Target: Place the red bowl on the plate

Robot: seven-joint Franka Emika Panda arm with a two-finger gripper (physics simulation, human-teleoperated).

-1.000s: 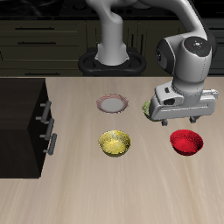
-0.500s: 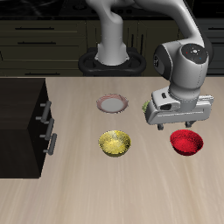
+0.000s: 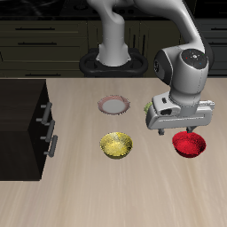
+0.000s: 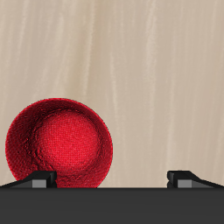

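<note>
The red bowl (image 3: 189, 144) (image 4: 59, 143) rests on the table, glossy with a textured inside. My gripper (image 3: 183, 132) hangs just above its back rim, open, with nothing between the fingers. In the wrist view one fingertip (image 4: 41, 178) stands over the bowl's edge and the other fingertip (image 4: 182, 177) over bare table. The plate (image 3: 112, 105), pinkish-red rimmed with a pale centre, lies farther back, toward the cabinet side, apart from the gripper.
A yellow bowl (image 3: 116, 144) sits beside the red bowl, nearer the black cabinet (image 3: 25, 129). A green bowl (image 3: 149, 108) is mostly hidden behind the gripper body. The robot base (image 3: 113, 58) stands at the back.
The gripper has come down and shifted slightly toward the table's front, closing in over the red bowl. The bowl and plate have not moved.
</note>
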